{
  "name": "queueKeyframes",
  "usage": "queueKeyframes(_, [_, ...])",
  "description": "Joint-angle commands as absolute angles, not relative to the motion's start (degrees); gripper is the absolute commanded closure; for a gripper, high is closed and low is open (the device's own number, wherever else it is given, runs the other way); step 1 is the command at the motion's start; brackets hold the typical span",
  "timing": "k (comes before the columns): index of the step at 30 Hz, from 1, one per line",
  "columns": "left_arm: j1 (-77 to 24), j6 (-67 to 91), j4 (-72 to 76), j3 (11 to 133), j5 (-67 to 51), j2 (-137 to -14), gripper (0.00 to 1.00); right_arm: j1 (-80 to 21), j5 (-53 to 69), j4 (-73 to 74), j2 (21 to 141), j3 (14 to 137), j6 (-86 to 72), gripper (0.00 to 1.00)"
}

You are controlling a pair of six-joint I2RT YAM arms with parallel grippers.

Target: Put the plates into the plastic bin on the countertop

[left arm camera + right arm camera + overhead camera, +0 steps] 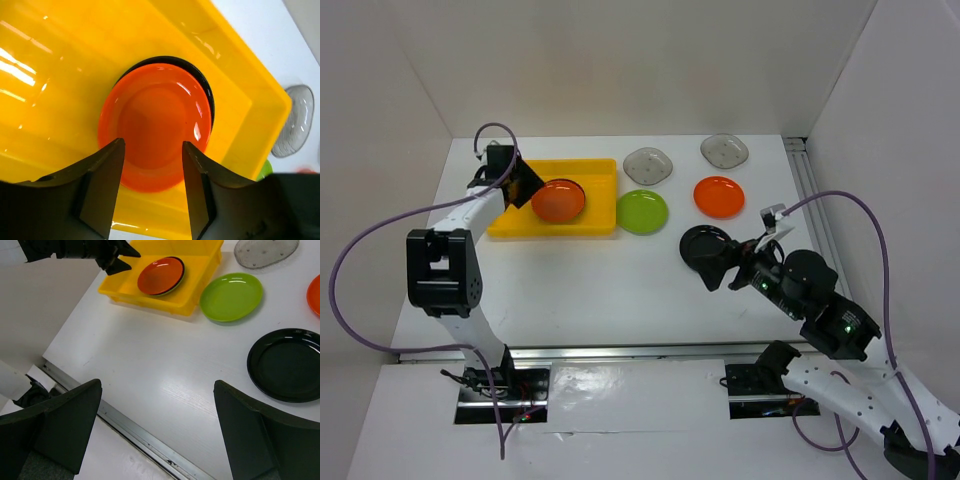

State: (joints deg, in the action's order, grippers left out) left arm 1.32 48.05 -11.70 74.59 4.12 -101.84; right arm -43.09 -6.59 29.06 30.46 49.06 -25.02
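- R gripper [156, 390]: fingers wide apart, nothing held, near black plate [286, 364] on countertop [580, 280].
- Plates prob. light, stiff, slippery plastic; best to take by the rim.
- Far: L gripper [152, 144], fingers apart, over orange plate [155, 125] lying in plastic bin [595, 175].

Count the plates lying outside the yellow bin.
5: left grey plate, right grey plate, green plate beside the bin, orange plate, black plate by the right gripper. None looks hidden.
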Motion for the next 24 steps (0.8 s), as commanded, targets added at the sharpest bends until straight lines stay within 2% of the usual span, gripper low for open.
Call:
queueKeyframes(1, [1.3, 46.6, -7.8, 73.8, 0.9, -97.0, 0.33, -43.0, -5.1, 24.7, 31.4, 50.5, -24.4, 0.0])
queueKeyframes(4, [-1.3, 45.2, -7.1, 72.4, 1.5, -92.4, 0.28, -43.0, -4.5, 24.2, 32.6, 50.0, -24.4, 0.0])
queueKeyframes(7, [-8.7, 42.9, -7.6, 71.8, 7.5, -85.1, 0.14, -43.0, -3.6, 23.0, 32.6, 49.3, -25.0, 0.0])
queueKeyframes(10, [-16.7, 45.2, -6.4, 66.0, 5.6, -77.6, 0.12, -43.0, -4.6, 23.0, 32.0, 48.6, -25.5, 0.0])
queueKeyframes(12, [-22.5, 47.4, -1.1, 57.7, 5.0, -74.5, 0.0, -43.0, -7.2, 24.3, 31.4, 48.6, -25.5, 0.0])
queueKeyframes(14, [-31.0, 51.4, 4.0, 52.1, 3.3, -73.7, 0.0, -43.0, -10.0, 25.7, 30.9, 50.1, -26.0, 0.0])
queueKeyframes(17, [-41.0, 53.3, 15.6, 45.5, 1.2, -77.8, 0.0, -43.0, -15.3, 28.5, 30.3, 52.8, -27.2, 0.0])
queueKeyframes(20, [-47.6, 53.3, 20.8, 47.9, 2.4, -88.5, 0.0, -43.0, -18.5, 30.3, 29.2, 55.1, -27.9, 0.0])
queueKeyframes(24, [-50.8, 53.3, 23.3, 54.1, 2.4, -100.9, 0.02, -43.0, -18.4, 31.6, 26.9, 56.4, -28.4, 0.0])
